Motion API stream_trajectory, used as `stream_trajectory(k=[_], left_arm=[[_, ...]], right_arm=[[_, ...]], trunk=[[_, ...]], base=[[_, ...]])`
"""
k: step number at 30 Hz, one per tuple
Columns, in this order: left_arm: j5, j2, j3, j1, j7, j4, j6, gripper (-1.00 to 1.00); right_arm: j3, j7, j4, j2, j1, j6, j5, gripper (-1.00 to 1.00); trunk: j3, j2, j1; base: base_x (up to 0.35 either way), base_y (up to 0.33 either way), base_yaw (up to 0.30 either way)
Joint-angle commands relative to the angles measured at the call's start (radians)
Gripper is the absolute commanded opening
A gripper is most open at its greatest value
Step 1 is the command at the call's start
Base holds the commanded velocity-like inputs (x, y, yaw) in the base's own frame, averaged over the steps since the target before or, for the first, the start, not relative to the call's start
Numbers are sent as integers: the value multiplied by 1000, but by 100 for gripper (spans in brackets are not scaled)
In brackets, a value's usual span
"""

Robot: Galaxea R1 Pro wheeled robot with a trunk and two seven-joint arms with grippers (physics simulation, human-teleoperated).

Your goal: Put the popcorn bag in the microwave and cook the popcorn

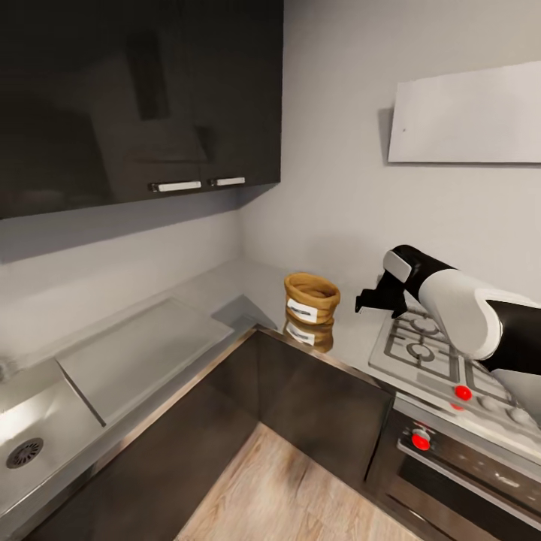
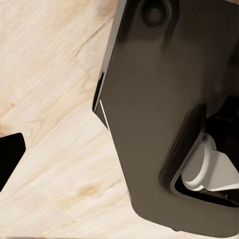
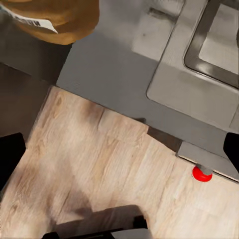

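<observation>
The right claw [image 1: 368, 303] hangs in the air over the table [image 1: 255, 289], at the near-left corner of the gas hob [image 1: 421, 349], its dark fingers pointing toward the popcorn bag [image 1: 310, 298] and well short of touching it. In the right wrist view its two fingertips [image 3: 10, 159] sit at opposite edges of the frame, so the claw is spread wide with nothing between them. The left claw [image 2: 7, 157] shows as one dark tip above the wooden floor [image 2: 50, 74]; whether it is spread or pressed together I cannot tell.

The bag stands upright in the inner corner of the L-shaped table, rolled rim open, mirrored in the glossy grey top. It carries a white label [image 1: 301, 310] with dark print, probably too small and blurred to read.

One red knob and pale grey ones line the hob's front edge, above a dark oven [image 1: 451, 481]. Along the left run lie a flat drainboard [image 1: 135, 353] and a steel sink [image 1: 30, 443]. Dark glossy wall cabinets [image 1: 135, 98] hang above, a white range hood [image 1: 466, 113] over the hob, pale walls behind
</observation>
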Motion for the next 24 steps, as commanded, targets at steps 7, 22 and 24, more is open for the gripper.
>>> stream_trajectory(k=[7,22,24], left_arm=[[1,0,2,0,0,-1,-1,100],[0,-15,1,0,0,-1,-1,100],[0,-15,1,0,0,-1,-1,100]], right_arm=[[-6,-11,-57,0,-1,2,-9,100],[-5,-13,-155,1,-1,2,-9,100],[-5,-13,-166,1,-1,2,-9,100]], trunk=[[-6,-2,1],[-7,-2,1],[-7,-2,1]], base=[[2,0,275],[101,0,30],[9,0,0]])
